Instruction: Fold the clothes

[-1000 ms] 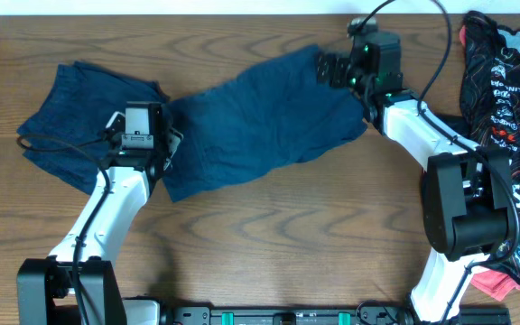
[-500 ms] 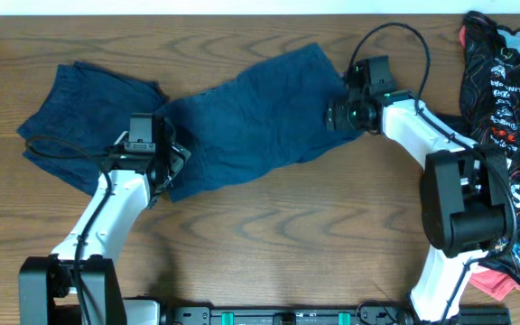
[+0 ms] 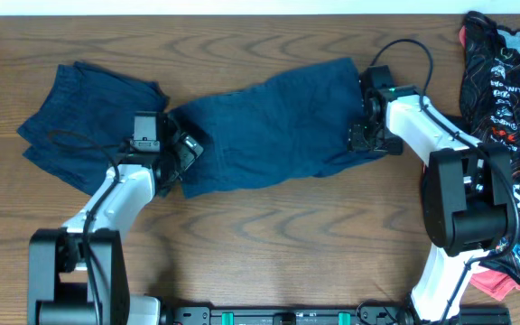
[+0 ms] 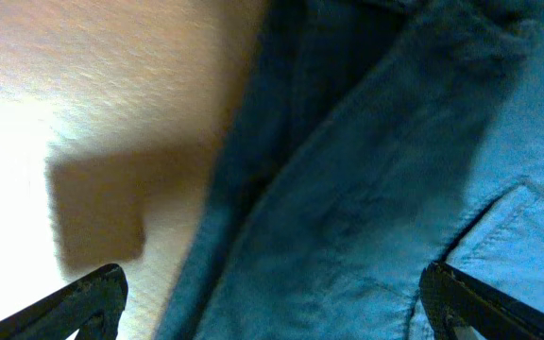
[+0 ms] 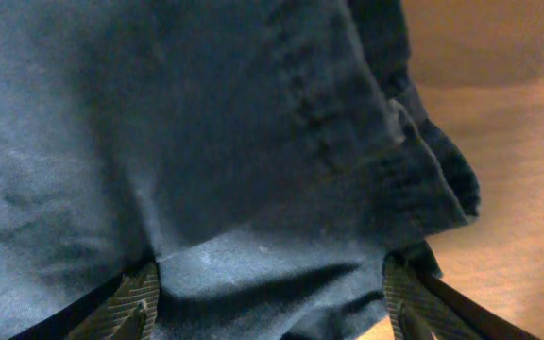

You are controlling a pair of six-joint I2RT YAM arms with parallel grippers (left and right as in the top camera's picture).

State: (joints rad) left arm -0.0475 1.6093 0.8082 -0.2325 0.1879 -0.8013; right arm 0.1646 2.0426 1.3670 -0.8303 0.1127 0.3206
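Wood table (image 3: 269, 235), navy shorts (image 3: 269, 126) midway, edges rumpled.

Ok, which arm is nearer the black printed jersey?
Right. The right arm is at the middle shorts' end nearest the jersey; the left arm is at their far end.

The left arm (image 3: 120, 194) and right arm (image 3: 422, 122) have smooth white links joined by black motor housings. A large black cylinder (image 3: 463, 203) bulks out the right arm. Thin black cables (image 3: 403, 43) loop from each wrist. The jaws are dark wedges.
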